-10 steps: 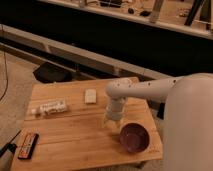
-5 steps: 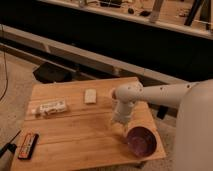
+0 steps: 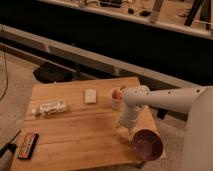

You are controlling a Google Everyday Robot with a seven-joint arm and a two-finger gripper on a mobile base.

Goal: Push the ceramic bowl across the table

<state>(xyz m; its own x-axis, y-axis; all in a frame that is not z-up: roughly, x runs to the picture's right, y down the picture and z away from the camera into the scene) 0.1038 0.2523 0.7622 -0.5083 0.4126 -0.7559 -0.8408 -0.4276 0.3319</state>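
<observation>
The ceramic bowl, dark maroon-purple and shallow, sits at the front right corner of the table, close to its edge. My gripper hangs from the white arm, points down at the table top and stands just left of and behind the bowl, close to its rim. Whether it touches the bowl I cannot tell. A small white cup with orange-red contents stands just behind the gripper.
A small white block lies at the back middle. A pale packet lies at the left. A dark flat object with red markings sits at the front left corner. A dark bag lies on the floor behind.
The bowl has slid to the right and forward, toward the table's front right corner. My gripper has moved right after it.
</observation>
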